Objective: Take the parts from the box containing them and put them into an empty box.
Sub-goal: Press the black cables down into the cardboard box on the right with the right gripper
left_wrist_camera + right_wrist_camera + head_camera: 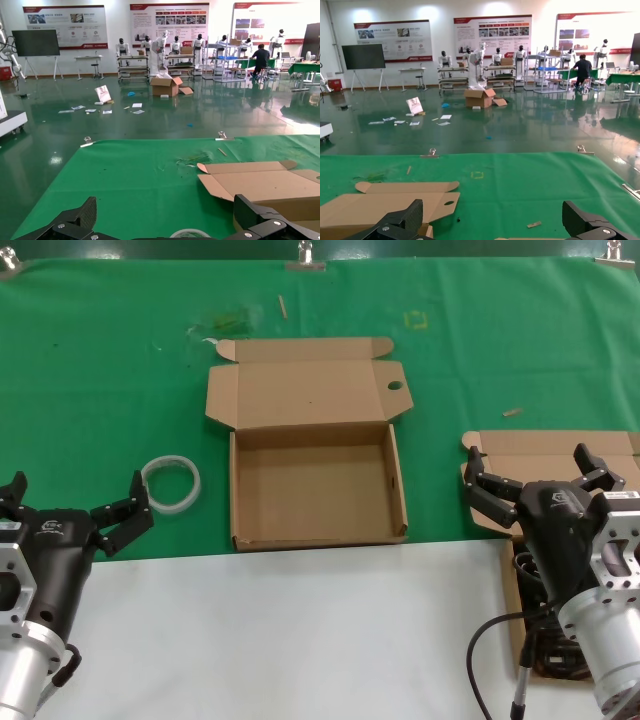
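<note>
While both arms sit low at the near edge of the bench (300, 640), its surface divides into a green cloth (100, 390) at the back and a white strip in front.

Left gripper (75, 508): near left, over the cloth's front edge, fingers spread wide, nothing held.

White translucent ring (171, 483): flat on the green cloth, just beside the left gripper's fingers, left of the centre box.

Empty box (318, 485): centre of the bench, shallow brown cardboard, lid folded back flat behind it; the lid's right tab carries a small round hole (394, 386). Interior bare.

Right gripper (530, 475): near right, fingers spread wide, nothing held, poised over the second box.

Box containing the parts (560, 445): far right, brown cardboard, plain lid open behind it, largely hidden by the right arm.

Parts (545, 650): black cords, glimpsed inside that box beneath the arm; count cannot be told.
</note>
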Available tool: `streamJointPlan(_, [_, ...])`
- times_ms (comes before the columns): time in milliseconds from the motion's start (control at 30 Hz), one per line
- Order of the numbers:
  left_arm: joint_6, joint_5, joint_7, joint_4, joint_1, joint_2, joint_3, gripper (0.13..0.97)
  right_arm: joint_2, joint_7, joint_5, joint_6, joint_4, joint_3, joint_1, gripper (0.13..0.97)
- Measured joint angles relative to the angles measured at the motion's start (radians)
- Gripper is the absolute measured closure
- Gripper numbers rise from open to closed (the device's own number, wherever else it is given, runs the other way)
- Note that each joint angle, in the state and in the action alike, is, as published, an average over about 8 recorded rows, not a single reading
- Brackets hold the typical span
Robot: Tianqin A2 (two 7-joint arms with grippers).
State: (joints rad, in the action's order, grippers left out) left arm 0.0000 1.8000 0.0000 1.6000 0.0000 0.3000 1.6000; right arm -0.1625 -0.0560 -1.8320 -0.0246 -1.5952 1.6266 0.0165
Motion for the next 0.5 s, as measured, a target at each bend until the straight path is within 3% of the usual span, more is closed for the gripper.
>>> streamJointPlan(500, [0.0,0.0,0.0,0.0,0.0,0.0,0.0,0.132,-0.001,-0.022,-0.037,-0.039,-0.002,0.037,0.004,0.129])
